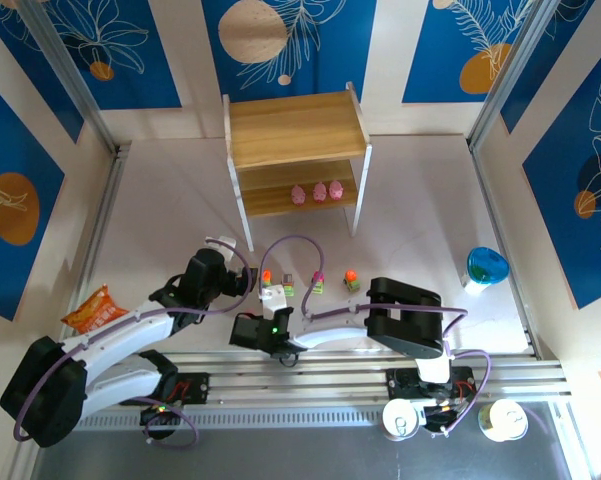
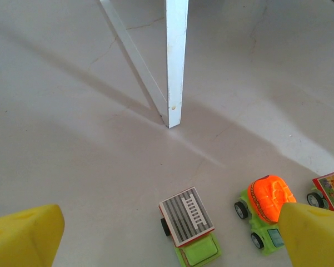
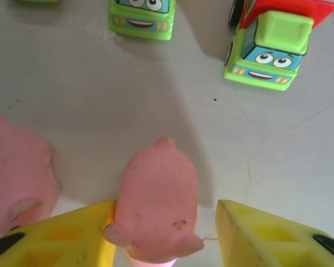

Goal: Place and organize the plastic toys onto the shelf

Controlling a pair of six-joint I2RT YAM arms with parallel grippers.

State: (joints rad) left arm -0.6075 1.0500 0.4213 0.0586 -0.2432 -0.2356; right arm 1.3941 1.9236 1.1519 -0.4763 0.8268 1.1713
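Note:
The wooden shelf stands at the back, with three pink pigs on its lower tier. Several green trucks sit in a row on the table in front of it. My left gripper is open above the grey ladder-top truck, and an orange-top truck is by its right finger. My right gripper stands open around a pink pig: the left finger touches it, the right finger is a gap away. Another pig lies to its left. Two trucks face it.
A blue cup stands at the right of the table and an orange snack bag lies at the left. The shelf's white leg stands just beyond the left gripper. Metal rails run along the near edge.

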